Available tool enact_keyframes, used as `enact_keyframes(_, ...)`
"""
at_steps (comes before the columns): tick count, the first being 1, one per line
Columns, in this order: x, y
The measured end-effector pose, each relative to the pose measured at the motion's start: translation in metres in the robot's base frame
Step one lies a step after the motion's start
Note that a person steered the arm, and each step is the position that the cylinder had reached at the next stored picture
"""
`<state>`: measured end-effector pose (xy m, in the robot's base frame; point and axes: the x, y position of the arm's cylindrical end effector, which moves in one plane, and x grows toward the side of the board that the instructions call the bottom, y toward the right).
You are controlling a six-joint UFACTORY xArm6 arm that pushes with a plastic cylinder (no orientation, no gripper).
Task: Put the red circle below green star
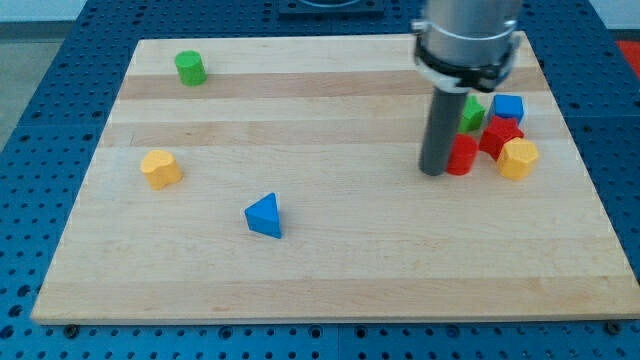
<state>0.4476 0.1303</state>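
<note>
Tip (433,170) touching circle (462,156) left side; star (472,113) above.

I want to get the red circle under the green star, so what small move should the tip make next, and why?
Probably a short push toward the view's right. My tip sits against the view's left side of the red circle, which already lies just below the green star, slightly to its left. Keep it small: a red block and a yellow block crowd the circle's right.

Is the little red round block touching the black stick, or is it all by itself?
Touching, it seems. The red circle sits right against my tip on the tip's right, with no board showing between them. The green star is just above it.
</note>
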Motion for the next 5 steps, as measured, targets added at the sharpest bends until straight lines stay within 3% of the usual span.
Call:
enact_keyframes(3,0.033,0.019)
enact_keyframes(5,0.002,0.045)
